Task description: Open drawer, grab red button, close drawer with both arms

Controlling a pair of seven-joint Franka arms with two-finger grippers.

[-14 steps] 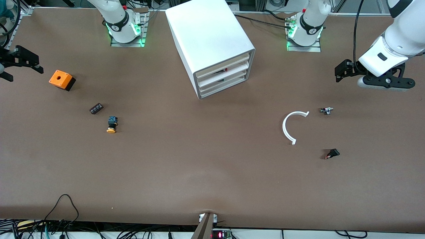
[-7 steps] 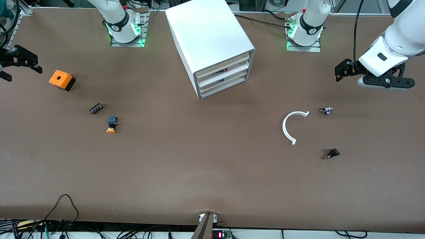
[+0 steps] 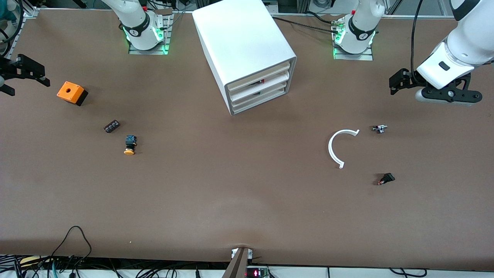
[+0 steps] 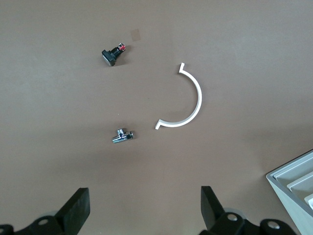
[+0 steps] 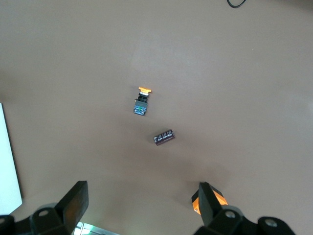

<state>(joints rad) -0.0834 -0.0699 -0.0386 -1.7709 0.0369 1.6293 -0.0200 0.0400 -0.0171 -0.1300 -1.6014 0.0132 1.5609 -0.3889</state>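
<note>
Front view: all three drawers (image 3: 257,89) of the cabinet (image 3: 243,42) are closed. Both grippers hover released, left gripper (image 3: 401,82) and right gripper (image 3: 23,73) over the table's (image 3: 231,185) end edges.

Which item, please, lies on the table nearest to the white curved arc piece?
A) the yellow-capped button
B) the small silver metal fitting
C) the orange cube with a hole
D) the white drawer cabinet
B: the small silver metal fitting lies just beside one end of the white arc, toward the left arm's end of the table.
</note>
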